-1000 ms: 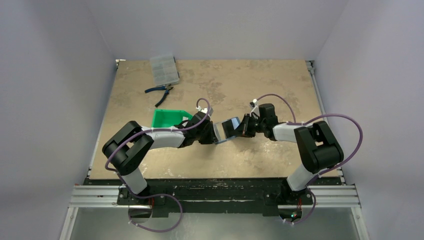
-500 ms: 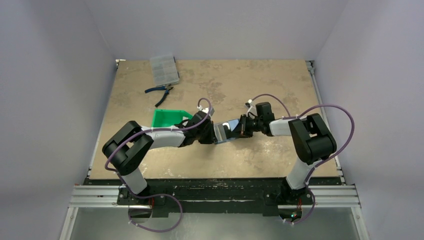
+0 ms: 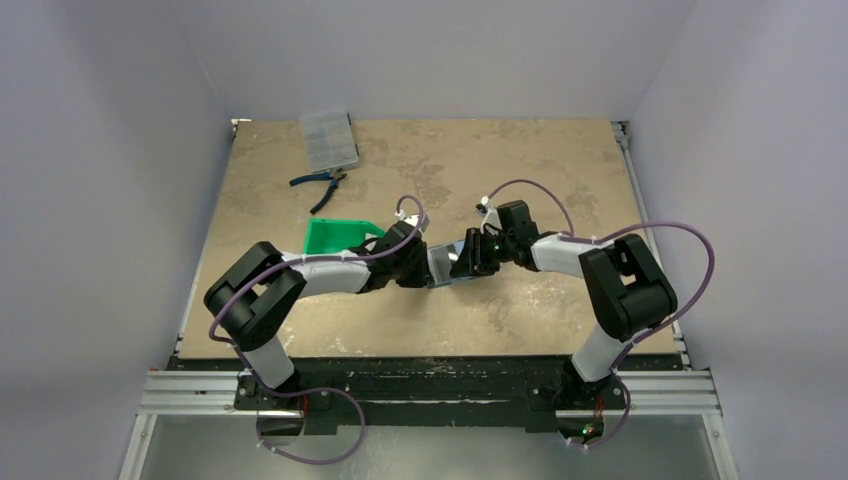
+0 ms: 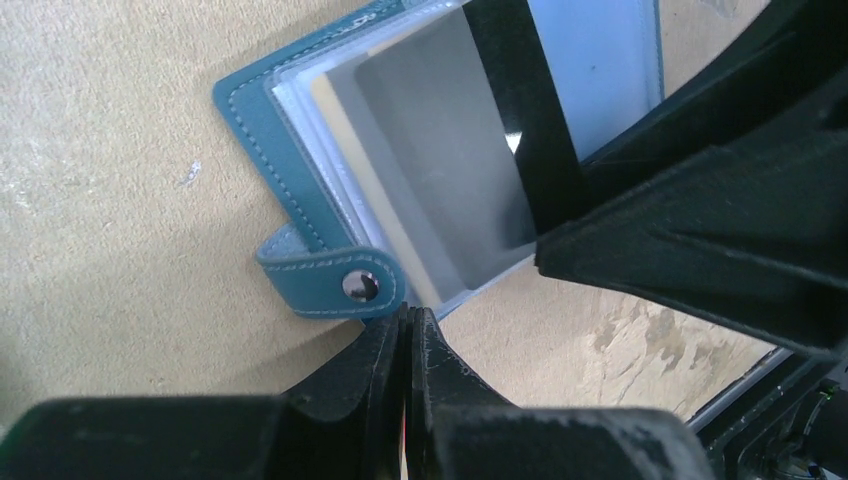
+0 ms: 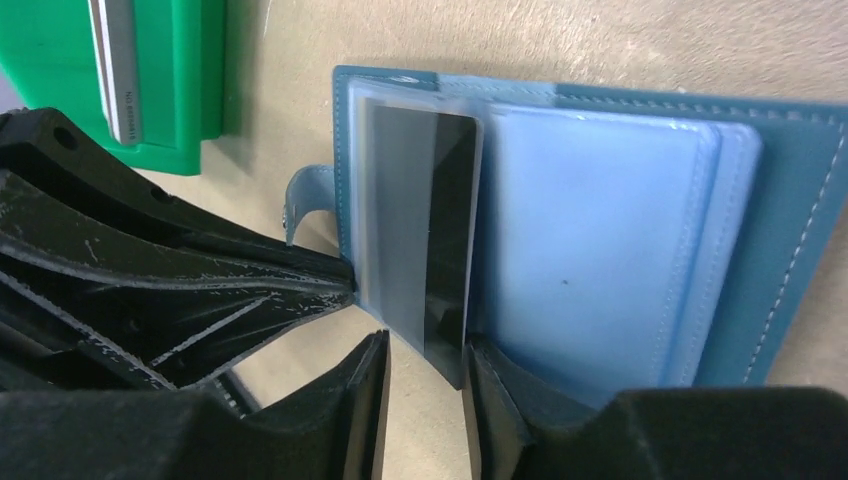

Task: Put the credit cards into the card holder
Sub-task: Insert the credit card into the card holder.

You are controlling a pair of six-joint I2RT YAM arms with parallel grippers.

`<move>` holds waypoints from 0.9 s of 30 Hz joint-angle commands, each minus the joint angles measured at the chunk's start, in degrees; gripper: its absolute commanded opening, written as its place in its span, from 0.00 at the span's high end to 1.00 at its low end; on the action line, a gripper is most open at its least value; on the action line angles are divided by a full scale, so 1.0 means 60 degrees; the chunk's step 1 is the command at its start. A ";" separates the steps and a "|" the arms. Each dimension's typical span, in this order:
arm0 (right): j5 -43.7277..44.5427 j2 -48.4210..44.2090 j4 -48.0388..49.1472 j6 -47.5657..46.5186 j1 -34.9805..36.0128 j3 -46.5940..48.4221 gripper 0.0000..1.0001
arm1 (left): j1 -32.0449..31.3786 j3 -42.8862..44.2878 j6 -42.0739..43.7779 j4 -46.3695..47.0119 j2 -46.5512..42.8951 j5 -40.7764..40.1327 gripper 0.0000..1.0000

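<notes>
The teal card holder (image 3: 447, 262) lies open on the table between both grippers, its clear sleeves facing up (image 5: 600, 220). A grey credit card (image 5: 415, 220) with a black stripe sits in the left sleeve, its lower corner sticking out. That corner lies between the spread fingers of my open right gripper (image 5: 425, 345), close to the right finger. My left gripper (image 4: 411, 312) is shut on the card holder's edge beside the clasp tab (image 4: 340, 280). Another pale credit card (image 5: 115, 70) stands on edge in the green tray.
The green tray (image 3: 335, 238) sits just left of the left gripper. A clear compartment box (image 3: 328, 138) and blue-handled pliers (image 3: 322, 183) lie at the far left of the table.
My right gripper has stayed at the card holder and has opened its jaws, letting go of the card. The left gripper has stayed put.
</notes>
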 commanded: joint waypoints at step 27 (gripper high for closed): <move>0.1025 0.0232 0.0160 -0.0229 0.0930 0.0995 0.62 | 0.0168 -0.0527 0.0145 -0.0542 -0.0060 -0.0704 1.00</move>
